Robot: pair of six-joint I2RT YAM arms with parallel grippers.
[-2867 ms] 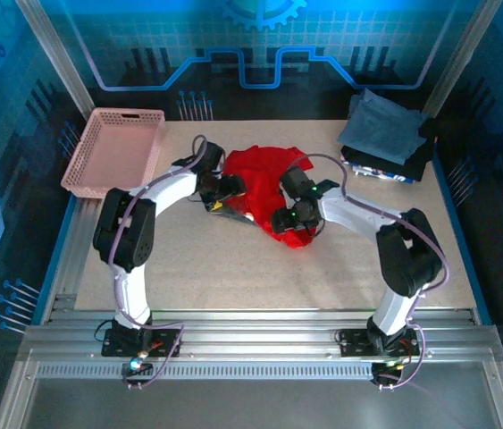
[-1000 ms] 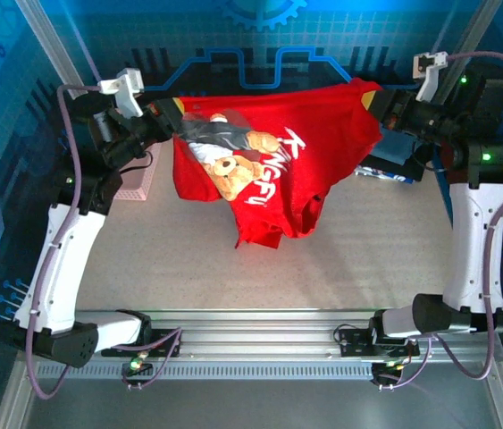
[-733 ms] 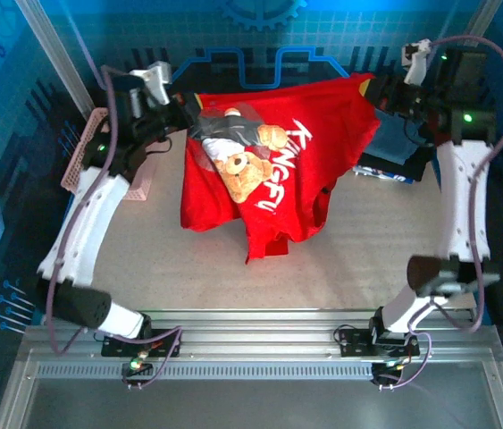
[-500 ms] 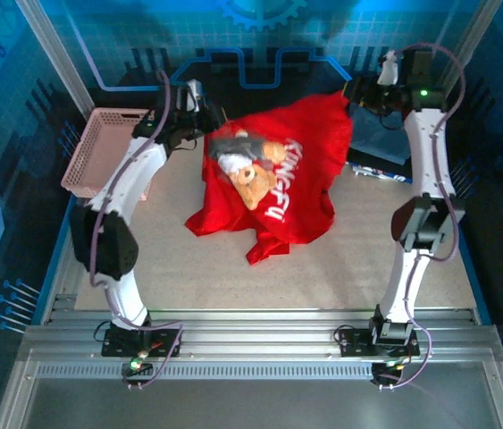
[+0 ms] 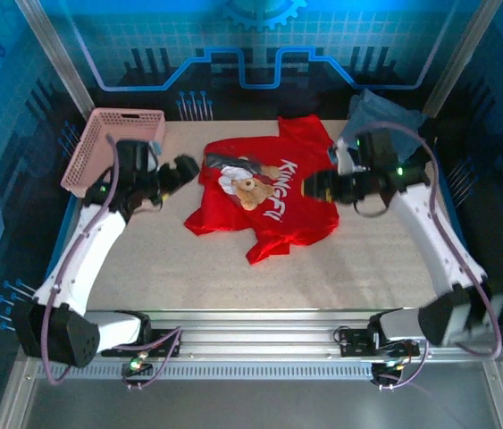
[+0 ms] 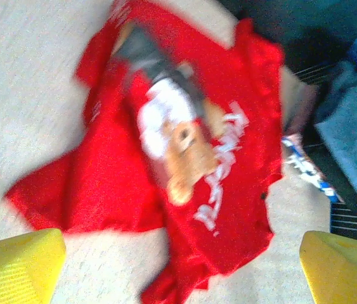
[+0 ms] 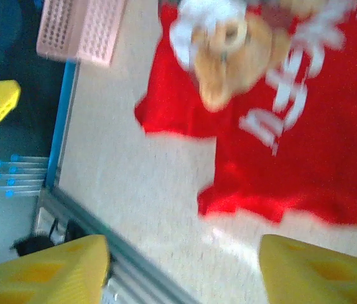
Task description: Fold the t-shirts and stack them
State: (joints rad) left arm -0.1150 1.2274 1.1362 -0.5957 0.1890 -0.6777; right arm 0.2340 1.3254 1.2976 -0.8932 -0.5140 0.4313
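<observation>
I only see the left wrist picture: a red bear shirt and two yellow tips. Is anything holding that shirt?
Observer: No. From above, the left gripper hangs open beside the red t-shirt, at its left edge and clear of it.
Operator: And the other arm?
Observer: The right gripper hovers at the shirt's right side. Its own camera shows its fingers apart, nothing between.
Operator: Anything else around?
Observer: A pink basket sits at the far left corner of the table.

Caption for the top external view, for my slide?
Red bear-print t-shirt lies print-up, rumpled, on the table, open jaws at either side; folded shirts sit far right.
</observation>
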